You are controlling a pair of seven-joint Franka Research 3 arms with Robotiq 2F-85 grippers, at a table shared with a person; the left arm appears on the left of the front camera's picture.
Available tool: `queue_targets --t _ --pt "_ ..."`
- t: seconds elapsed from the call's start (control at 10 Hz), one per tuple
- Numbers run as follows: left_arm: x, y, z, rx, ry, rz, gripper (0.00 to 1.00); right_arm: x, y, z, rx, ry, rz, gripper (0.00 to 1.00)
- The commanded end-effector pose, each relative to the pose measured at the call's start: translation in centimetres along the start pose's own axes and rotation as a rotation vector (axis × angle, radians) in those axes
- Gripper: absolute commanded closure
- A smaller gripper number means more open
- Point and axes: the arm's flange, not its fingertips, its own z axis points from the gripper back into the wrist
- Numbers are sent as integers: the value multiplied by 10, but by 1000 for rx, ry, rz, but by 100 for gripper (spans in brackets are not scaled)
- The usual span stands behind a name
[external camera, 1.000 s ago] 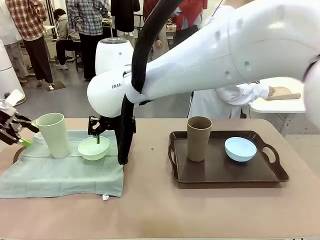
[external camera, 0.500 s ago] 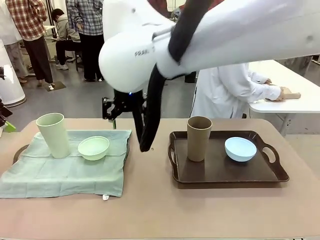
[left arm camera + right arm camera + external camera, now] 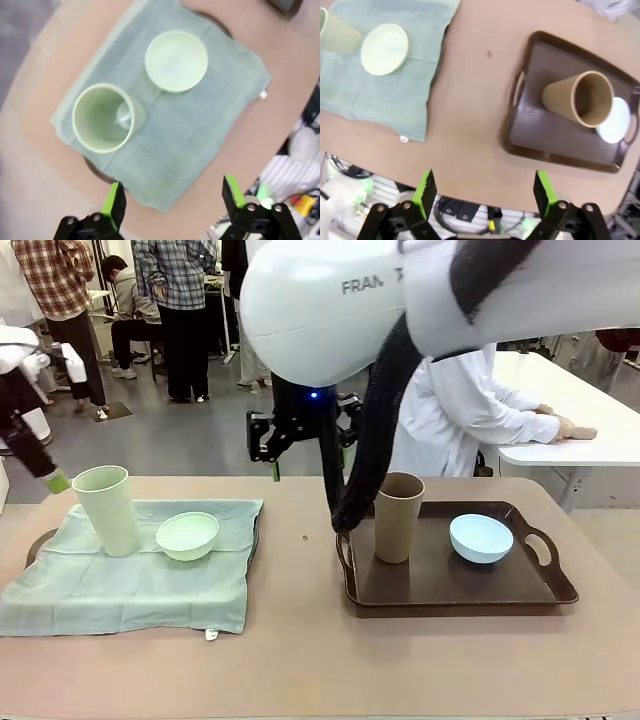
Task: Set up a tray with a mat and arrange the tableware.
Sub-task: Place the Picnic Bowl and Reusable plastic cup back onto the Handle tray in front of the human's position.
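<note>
Since green tumbler [image 3: 107,508] and brown tumbler [image 3: 398,516] are light, stiff plastic and tall, I'd expect easy tipping: pinch the wall mid-height, bowls by the rim. Green one and mint bowl [image 3: 187,535] sit on the mat [image 3: 130,592], soft, may bunch, over the left tray [image 3: 36,544]. Brown one and blue bowl [image 3: 481,537] sit on the bare right tray [image 3: 445,588]; its raised rim blocks low approaches. Left gripper [image 3: 174,190] and right gripper [image 3: 484,184] hang above, jaws apart, empty.

White arm housing [image 3: 320,310], directly above right gripper [image 3: 310,462]: grey lettering "FRAN", remainder hidden. Small white tag [image 3: 210,634] at corner of mat [image 3: 120,585], below and left of that gripper: print too small to read.
</note>
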Motion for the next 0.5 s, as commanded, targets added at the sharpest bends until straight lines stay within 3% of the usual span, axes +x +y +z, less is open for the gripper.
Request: queue_targets --t 0.0,0.1,0.2,0.4 --pt "19 -6 13 -13 -75 59 0 8 -15 -24 20 34 10 0" --pt "25 -8 9 17 -105 81 0 0 0 0 0 0 0 0" --pt "14 -9 10 -7 -30 21 0 0 0 0 0 0 0 0" --pt "14 -9 10 -7 -30 21 0 0 0 0 0 0 0 0"
